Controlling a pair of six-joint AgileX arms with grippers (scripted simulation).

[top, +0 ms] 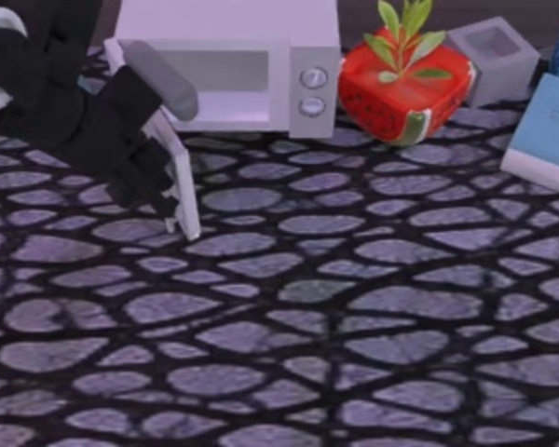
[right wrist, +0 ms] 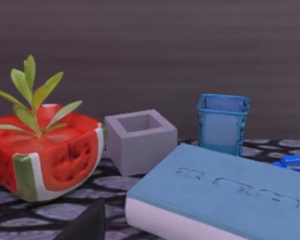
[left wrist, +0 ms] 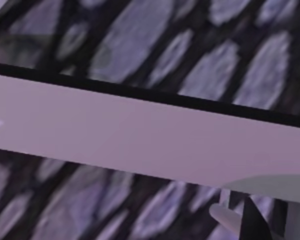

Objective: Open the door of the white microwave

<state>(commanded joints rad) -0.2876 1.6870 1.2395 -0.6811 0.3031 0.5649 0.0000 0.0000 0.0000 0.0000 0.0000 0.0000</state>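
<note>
From above, the left gripper (top: 163,200) sat at about ten o'clock on the table (top: 354,307), a black mass reaching in from the upper-left corner, right up against the door (top: 184,191). The door stood swung out from the white microwave (top: 238,65), hinged on its left side and angled toward six o'clock, its free end resting down near the stone-pattern surface. The grey bar by the gripper was part of the arm's wrist. How wide the jaws stood I could not tell, since the dark fingers merged with the arm and the panel edge; the door's edge lay at or between them. Through the left wrist camera, a broad white band of the door (left wrist: 140,135) crossed the whole picture, very close, with the table pattern on both sides of it.

Moving across, the microwave sat at twelve o'clock, cavity open and showing, two round knobs (top: 313,91) on its right front. Just beside it at one o'clock was a watermelon planter (top: 405,88), then a grey cube (top: 492,56), and at three o'clock a blue book (top: 550,130).

The right wrist camera showed a blue cup (right wrist: 223,122) behind the book; a dark tip of the right gripper's jaws was visible at the bottom edge
</note>
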